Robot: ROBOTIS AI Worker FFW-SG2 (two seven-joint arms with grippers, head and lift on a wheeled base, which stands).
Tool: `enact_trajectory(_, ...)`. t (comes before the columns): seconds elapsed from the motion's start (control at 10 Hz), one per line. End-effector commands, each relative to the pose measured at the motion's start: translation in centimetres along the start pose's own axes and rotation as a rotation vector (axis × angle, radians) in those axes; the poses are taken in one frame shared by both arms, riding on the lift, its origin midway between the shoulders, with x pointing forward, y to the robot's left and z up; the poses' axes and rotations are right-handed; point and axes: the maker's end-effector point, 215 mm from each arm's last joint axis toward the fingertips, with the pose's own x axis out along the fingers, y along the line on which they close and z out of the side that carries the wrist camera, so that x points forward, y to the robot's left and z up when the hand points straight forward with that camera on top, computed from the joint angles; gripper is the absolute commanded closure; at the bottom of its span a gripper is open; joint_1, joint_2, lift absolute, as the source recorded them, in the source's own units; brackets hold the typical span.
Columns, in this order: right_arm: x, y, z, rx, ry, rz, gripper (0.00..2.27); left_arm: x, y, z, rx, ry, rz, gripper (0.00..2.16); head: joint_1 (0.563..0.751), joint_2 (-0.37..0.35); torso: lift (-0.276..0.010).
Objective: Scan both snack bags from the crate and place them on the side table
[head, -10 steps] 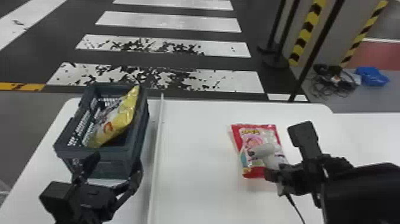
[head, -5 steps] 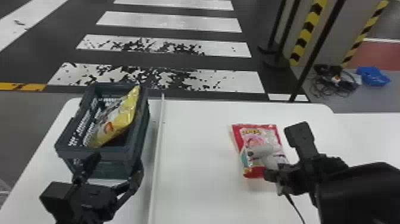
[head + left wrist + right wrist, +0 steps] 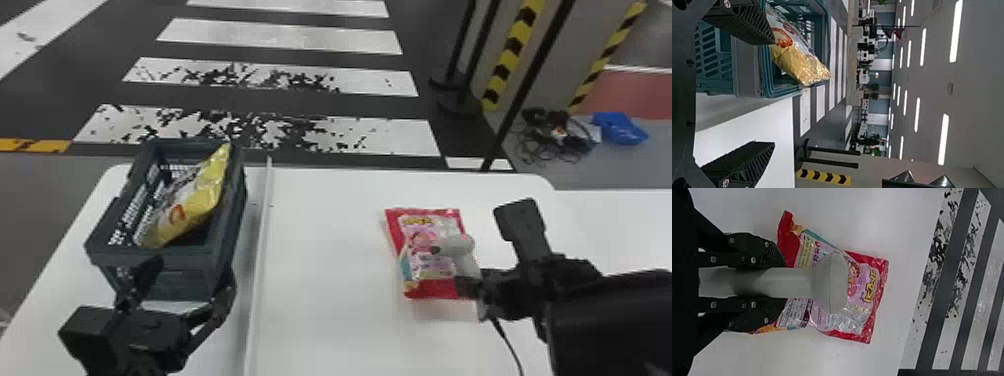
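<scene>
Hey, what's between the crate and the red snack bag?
Head view: a thin white strip near the crate, then bare tabletop up to the red snack bag.

yellow snack bag (image 3: 195,210) in dark crate (image 3: 185,265), red-and-pink snack bag (image 3: 425,272) on white tabletop (image 3: 325,250)
the yellow one slants inside; the other lies face up, partly hidden by a grey scanner (image 3: 457,247).

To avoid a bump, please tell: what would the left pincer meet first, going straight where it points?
The left pincer would most likely meet the crate, on its near side; how close they are is unclear.
</scene>
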Motion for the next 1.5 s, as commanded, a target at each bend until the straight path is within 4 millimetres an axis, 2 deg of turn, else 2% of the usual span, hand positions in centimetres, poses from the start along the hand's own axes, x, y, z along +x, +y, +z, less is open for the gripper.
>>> enact_trajectory(0.0, -0.7, -3.5, -0.2, 0.041, -0.008, -0.049, 2.26, 0.0, 0.0, -0.2, -0.001, 0.003, 0.0, 0.08, 0.695, -0.105, -0.095)
enact_trajectory(0.3, -1.6, -10.2, -2.0, 0.122, -0.011, -0.14, 2.26, 0.0, -0.1, -0.3, -0.003, 0.006, 0.0, 0.08, 0.695, -0.189, -0.095)
enact_trajectory(0.4, -1.7, -12.4, -3.2, 0.154, -0.005, -0.175, 2.26, 0.1, -0.1, -0.3, -0.003, 0.004, 0.0, 0.08, 0.695, -0.221, -0.095)
enact_trajectory(0.7, -1.4, -16.7, -5.8, 0.19, -0.011, -0.228, 2.26, 0.1, -0.1, -0.4, -0.006, 0.005, 0.0, 0.08, 0.695, -0.299, -0.095)
enact_trajectory(0.9, -1.0, -18.3, -7.4, 0.202, -0.006, -0.245, 2.26, 0.1, -0.1, -0.5, -0.004, 0.009, 0.0, 0.08, 0.695, -0.34, -0.095)
enact_trajectory(1.4, 1.0, -19.2, -9.6, 0.197, -0.002, -0.245, 2.26, 0.2, -0.3, -0.7, -0.009, 0.013, -0.002, 0.08, 0.695, -0.35, -0.095)
